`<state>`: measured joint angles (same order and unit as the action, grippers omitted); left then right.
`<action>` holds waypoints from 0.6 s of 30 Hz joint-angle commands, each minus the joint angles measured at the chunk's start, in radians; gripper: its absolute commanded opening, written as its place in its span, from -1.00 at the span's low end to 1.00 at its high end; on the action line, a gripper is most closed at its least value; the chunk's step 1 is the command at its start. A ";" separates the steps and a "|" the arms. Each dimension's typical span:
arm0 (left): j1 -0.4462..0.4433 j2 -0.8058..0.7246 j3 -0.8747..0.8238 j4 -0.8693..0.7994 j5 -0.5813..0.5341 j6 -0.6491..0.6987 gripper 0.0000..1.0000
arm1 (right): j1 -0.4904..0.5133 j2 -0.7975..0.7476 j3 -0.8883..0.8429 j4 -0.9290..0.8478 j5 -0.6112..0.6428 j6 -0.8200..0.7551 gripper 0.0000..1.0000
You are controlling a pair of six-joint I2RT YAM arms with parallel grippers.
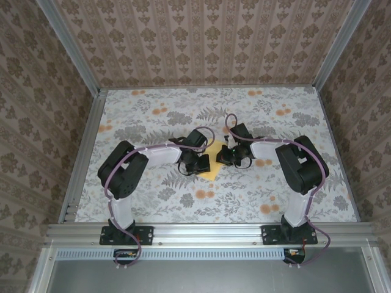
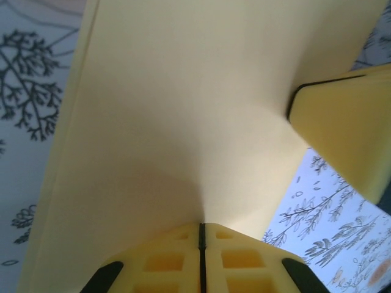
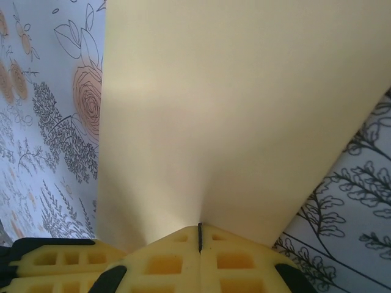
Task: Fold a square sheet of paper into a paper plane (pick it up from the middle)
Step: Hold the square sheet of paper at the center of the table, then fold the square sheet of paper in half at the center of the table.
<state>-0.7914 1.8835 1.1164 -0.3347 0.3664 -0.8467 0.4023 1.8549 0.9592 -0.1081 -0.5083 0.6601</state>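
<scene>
The square sheet of paper [image 1: 212, 173] is plain yellow and lies mid-table between my two grippers. My left gripper [image 1: 203, 163] is shut on the sheet's near edge. In the left wrist view the paper [image 2: 183, 110] rises from the pinch of the left gripper [image 2: 201, 227]. My right gripper [image 1: 224, 157] is shut on the opposite edge. In the right wrist view the paper [image 3: 232, 110] spreads away from the pinch of the right gripper [image 3: 200, 229]. The sheet bows up slightly at both pinches.
The grey floral cloth [image 1: 153, 113] covers the table, framed by aluminium rails [image 1: 82, 152]. Patterned walls close off the back and both sides. Both arms bend inward, elbows near the front corners. One yellow right finger [image 2: 342, 128] shows beside the paper.
</scene>
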 commanded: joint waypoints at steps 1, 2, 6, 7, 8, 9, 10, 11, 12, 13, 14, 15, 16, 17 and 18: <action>-0.003 0.030 0.034 -0.087 -0.019 -0.019 -0.86 | -0.010 0.037 -0.008 -0.003 0.005 -0.021 -0.99; -0.002 0.032 0.035 -0.097 -0.023 -0.018 -0.86 | -0.014 0.039 -0.009 0.003 0.002 -0.024 -0.98; -0.001 0.042 0.032 -0.110 -0.025 -0.023 -0.88 | -0.029 0.043 -0.012 0.028 -0.013 -0.036 -0.97; 0.000 0.043 0.033 -0.113 -0.027 -0.023 -0.88 | -0.032 0.044 -0.012 0.035 -0.016 -0.038 -0.97; 0.000 0.045 0.033 -0.118 -0.028 -0.023 -0.89 | -0.040 0.046 -0.012 0.043 -0.022 -0.042 -0.97; 0.000 0.046 0.032 -0.121 -0.029 -0.023 -0.89 | -0.044 0.047 -0.013 0.049 -0.025 -0.043 -0.97; 0.000 0.046 0.033 -0.124 -0.030 -0.023 -0.89 | -0.051 0.049 -0.012 0.057 -0.031 -0.047 -0.97; 0.001 0.048 0.033 -0.125 -0.029 -0.022 -0.89 | -0.057 0.051 -0.012 0.066 -0.033 -0.051 -0.97; 0.001 0.049 0.033 -0.127 -0.029 -0.022 -0.90 | -0.060 0.053 -0.010 0.071 -0.034 -0.054 -0.97; 0.000 0.050 0.034 -0.128 -0.029 -0.022 -0.90 | -0.066 0.059 -0.008 0.078 -0.039 -0.054 -0.96; 0.000 0.051 0.034 -0.129 -0.027 -0.022 -0.90 | -0.071 0.065 -0.003 0.079 -0.046 -0.060 -0.96; 0.000 0.052 0.034 -0.130 -0.027 -0.020 -0.90 | -0.076 0.069 0.000 0.078 -0.050 -0.062 -0.95; 0.000 0.052 0.035 -0.130 -0.027 -0.020 -0.90 | -0.082 0.073 0.004 0.079 -0.048 -0.063 -0.96; 0.000 0.051 0.035 -0.132 -0.027 -0.020 -0.90 | -0.087 0.078 0.006 0.083 -0.050 -0.065 -0.95; 0.001 0.054 0.036 -0.134 -0.027 -0.019 -0.90 | -0.094 0.080 0.008 0.086 -0.051 -0.065 -0.95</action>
<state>-0.7914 1.9018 1.1519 -0.3805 0.3622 -0.8539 0.3386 1.8950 0.9592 -0.0444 -0.6071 0.6235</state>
